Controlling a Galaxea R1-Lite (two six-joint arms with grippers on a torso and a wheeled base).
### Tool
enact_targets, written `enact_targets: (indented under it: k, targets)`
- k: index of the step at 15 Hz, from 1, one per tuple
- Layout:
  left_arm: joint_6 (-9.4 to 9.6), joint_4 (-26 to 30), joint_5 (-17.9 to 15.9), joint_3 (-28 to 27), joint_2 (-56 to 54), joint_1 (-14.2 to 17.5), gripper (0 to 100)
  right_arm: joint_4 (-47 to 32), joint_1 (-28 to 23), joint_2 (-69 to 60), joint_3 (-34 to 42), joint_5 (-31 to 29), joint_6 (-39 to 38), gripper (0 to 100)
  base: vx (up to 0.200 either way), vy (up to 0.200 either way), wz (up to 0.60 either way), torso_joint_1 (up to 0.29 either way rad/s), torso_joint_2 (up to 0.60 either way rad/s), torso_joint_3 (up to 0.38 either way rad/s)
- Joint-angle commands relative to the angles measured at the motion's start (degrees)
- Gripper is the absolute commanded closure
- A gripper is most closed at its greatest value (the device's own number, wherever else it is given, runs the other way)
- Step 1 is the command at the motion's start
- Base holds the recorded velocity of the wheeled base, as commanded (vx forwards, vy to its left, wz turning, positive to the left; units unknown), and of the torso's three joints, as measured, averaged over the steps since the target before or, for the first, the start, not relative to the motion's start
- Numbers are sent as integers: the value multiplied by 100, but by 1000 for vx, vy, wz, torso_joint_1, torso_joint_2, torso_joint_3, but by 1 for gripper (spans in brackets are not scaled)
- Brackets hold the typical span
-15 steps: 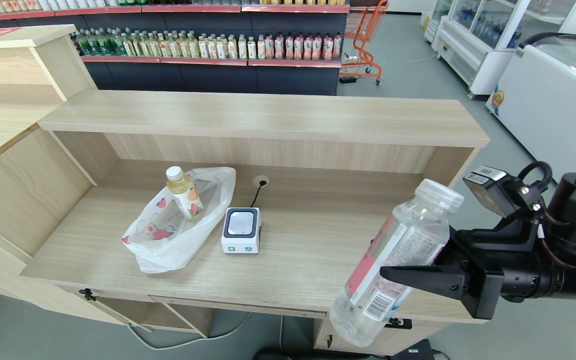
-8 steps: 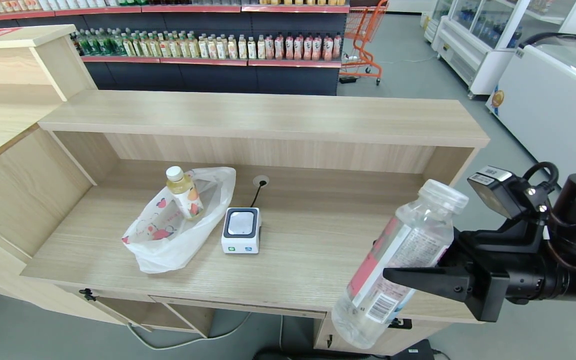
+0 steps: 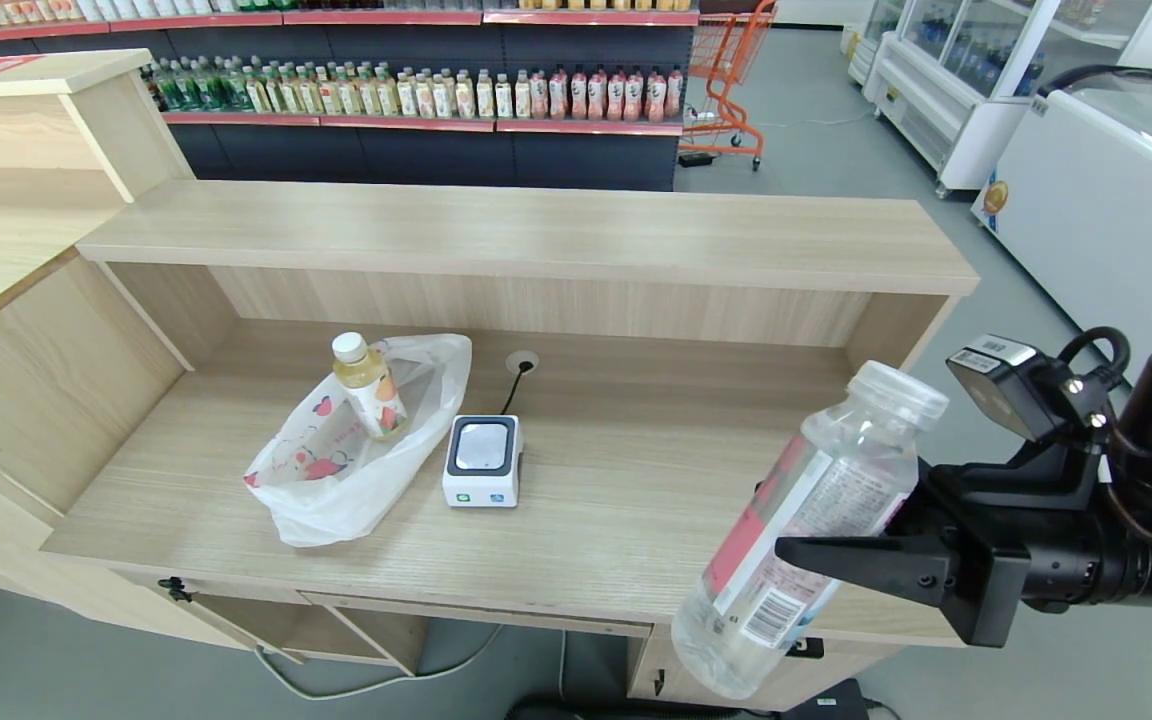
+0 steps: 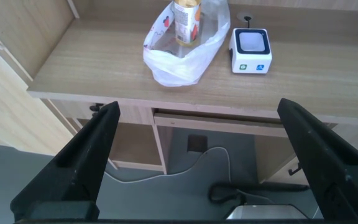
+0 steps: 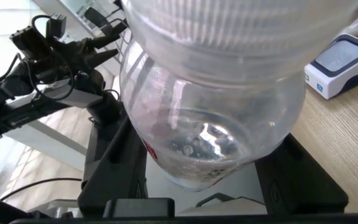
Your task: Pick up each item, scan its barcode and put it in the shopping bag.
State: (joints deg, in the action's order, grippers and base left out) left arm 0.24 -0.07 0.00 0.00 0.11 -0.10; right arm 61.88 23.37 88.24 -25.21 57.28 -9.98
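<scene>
R gripper (image 3: 808, 548) sideways by counter (image 3: 586, 480) front-right corner, jaws pinching bottle (image 3: 821, 495). Bottle clear, tilted, cap up. L gripper (image 4: 199, 106) jaws spread.

Scanner (image 3: 482, 460) on the counter (image 3: 626, 490), right of the shopping bag (image 3: 321, 495) (a bottle (image 3: 368, 398) stands inside)

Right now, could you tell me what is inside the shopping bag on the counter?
One drink bottle with a white cap stands in the shopping bag, its top above the rim. The plastic covers its base, so anything beneath it cannot be seen.
</scene>
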Motion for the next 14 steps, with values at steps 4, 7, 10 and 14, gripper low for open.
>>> enact_targets:
  k: [4,7,10,14]
  targets:
    - [-7,-1,0,0,-2,1,0,-9,-52,-78,7,-42,58,100,0,0,0,0,0,0]
    - [2,-1,0,0,7,1,0,-44,-948,-87,86,-349,849,100,0,0,0,0,0,0]
    - [2,-1,0,0,7,1,0,-572,-1994,-70,157,-1053,3134,100,0,0,0,0,0,0]
    - [2,-1,0,0,-2,1,0,-431,-2565,133,148,-1149,5050,100,0,0,0,0,0,0]
